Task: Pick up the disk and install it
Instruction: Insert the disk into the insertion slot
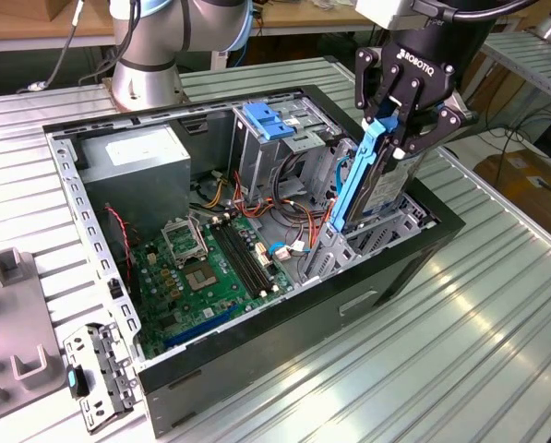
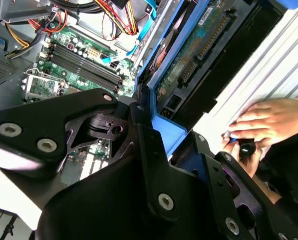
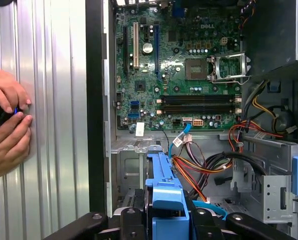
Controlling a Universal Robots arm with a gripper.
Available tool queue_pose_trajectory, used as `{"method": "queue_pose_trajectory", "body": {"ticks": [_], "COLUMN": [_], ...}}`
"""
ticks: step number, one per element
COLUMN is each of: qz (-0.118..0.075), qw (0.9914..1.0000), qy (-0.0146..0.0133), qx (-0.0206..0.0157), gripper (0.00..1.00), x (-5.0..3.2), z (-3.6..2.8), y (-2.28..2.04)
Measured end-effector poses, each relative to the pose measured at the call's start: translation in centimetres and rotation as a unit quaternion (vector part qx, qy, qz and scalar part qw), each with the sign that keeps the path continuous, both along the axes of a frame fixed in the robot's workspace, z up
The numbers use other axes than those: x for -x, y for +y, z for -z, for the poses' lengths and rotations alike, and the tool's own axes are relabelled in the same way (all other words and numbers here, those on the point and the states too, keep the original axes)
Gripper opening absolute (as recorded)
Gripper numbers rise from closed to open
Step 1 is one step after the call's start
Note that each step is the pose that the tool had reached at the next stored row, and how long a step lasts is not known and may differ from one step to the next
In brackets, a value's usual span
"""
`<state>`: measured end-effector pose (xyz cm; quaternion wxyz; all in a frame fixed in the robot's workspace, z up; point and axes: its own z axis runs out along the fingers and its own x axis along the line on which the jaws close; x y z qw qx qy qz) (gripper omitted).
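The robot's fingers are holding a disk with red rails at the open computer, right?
Not quite: the rails are blue, not red, as the exterior view shows. The fingers do hold the disk at the open computer.

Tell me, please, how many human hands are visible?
2: one hand and the other hand, together over the metal table beside the computer case; others may be hidden.

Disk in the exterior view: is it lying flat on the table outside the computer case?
No, the gripper holds the disk upright over the open computer case.
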<state>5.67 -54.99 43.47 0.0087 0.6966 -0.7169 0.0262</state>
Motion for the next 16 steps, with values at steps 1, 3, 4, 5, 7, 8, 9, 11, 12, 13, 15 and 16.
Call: {"method": "queue_pose_trajectory", "body": {"ticks": [1,3,4,5,7,8,9,11,12,13,15,16], "qz": [0.0,0.0,0.0,0.0,0.0,0.0,0.0,0.0,0.0,0.0,0.0,0.0], "qw": [1.0,1.0,1.0,1.0,1.0,1.0,1.0,1.0,1.0,1.0,1.0,1.0], "qy": [0.0,0.0,0.0,0.0,0.0,0.0,0.0,0.0,0.0,0.0001,0.0001,0.0002], "qx": [0.0,0.0,0.0,0.0,0.0,0.0,0.0,0.0001,0.0002,0.0003,0.0003,0.0003], "gripper": [0.37,0.37,0.37,0.37,0.37,0.51,0.51,0.51,0.49,0.36,0.31,0.18], "x": [0.0,0.0,0.0,0.0,0.0,0.0,0.0,0.0,0.0,0.0,0.0,0.0], "z": [0.0,0.0,0.0,0.01,0.01,0.01,0.02,0.02,0.44,0.7,1.17,1.58], "y": [0.0,0.0,0.0,0.0,0.0,0.0,0.0,0.0,0.0,0.0,0.0,-0.04]}}
